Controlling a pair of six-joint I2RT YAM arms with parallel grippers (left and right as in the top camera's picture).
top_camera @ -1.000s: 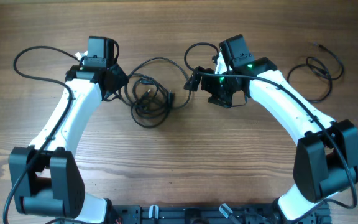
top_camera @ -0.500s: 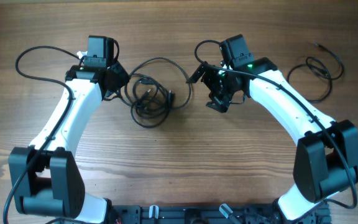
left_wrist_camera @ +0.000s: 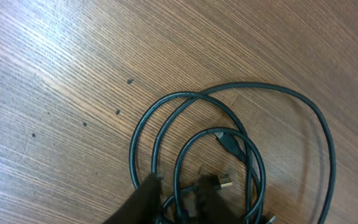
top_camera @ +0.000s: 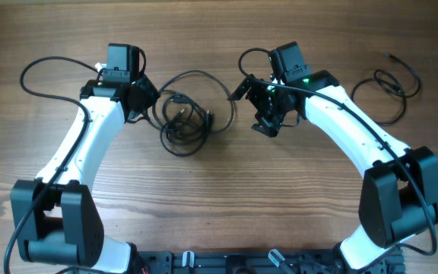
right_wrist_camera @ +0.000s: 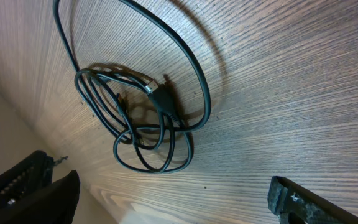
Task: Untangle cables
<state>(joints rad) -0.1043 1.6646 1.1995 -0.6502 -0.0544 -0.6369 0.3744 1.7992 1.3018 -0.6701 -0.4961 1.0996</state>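
**Overhead, with wrist details.** Wooden worktop [top_camera: 219, 190], grain running left to right, filling the overhead view. Broad bare stretch on the near side between the two arms [top_camera: 90, 144]; narrower bare band along the far edge.

Cables [top_camera: 181, 116] bundled in a coil toward the far side of the worktop, between the two end effectors. Coil about as wide as deep, with no clear long axis. Largest loop arching to the far right, smaller loops stacked toward the near left.

Loose cord [top_camera: 390, 85] lying well apart at the far right, one end trailing toward the far edge.

Right end effector [top_camera: 251, 109] just right of the coil, jaws spread wide, bare wood between them.

Left end effector [left_wrist_camera: 176, 198] at the coil's left rim, fingers [left_wrist_camera: 145, 200] narrowly apart with strands on the worktop below the gap. No grip on those strands.

Two plug ends [left_wrist_camera: 227, 142] lying inside the loops in the left wrist view.
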